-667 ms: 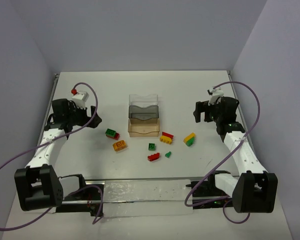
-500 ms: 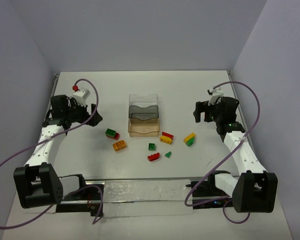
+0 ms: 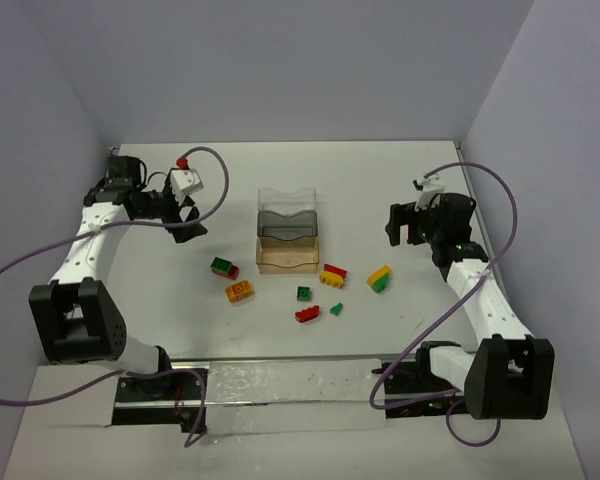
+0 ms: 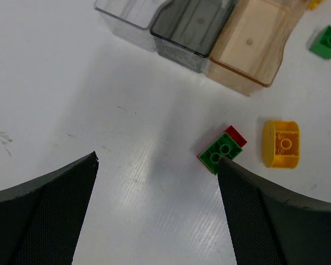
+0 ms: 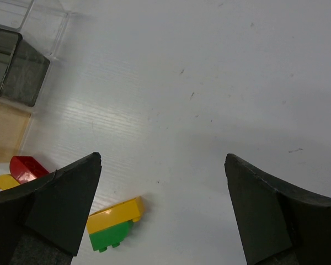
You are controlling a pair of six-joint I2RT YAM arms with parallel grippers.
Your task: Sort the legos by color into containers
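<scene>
change: the left gripper (image 3: 191, 222) has shifted a little toward the trays and re-aimed, and it now looks down over the bricks on the table (image 3: 380, 180). the right gripper (image 3: 393, 226) has not moved.

left jaws: wide open, nothing between them. the green-and-red brick (image 4: 223, 150) lies on the table below and just ahead of the jaws. it sits beside the tip of the finger at the right of the wrist view, outside the gap. the orange brick (image 4: 282, 143) lies just past it, further outside the same finger. the clear tray (image 4: 124, 25), grey tray (image 4: 193, 22) and amber tray (image 4: 248, 47) stand in a close row well ahead of the jaws. all three appear empty.

right jaws: wide open, empty. the yellow-and-green brick (image 5: 115, 223) lies ahead of the gap, nearer the finger at the left of that view.

meaning for the task: no brick is sorted yet. the re-aim reads as the left side lining up for a first pick, probably the green-and-red brick. the gap is not centred on it, so a sideways shift and a descent would be needed before closing. a two-colour brick may need splitting before it suits one tray.
</scene>
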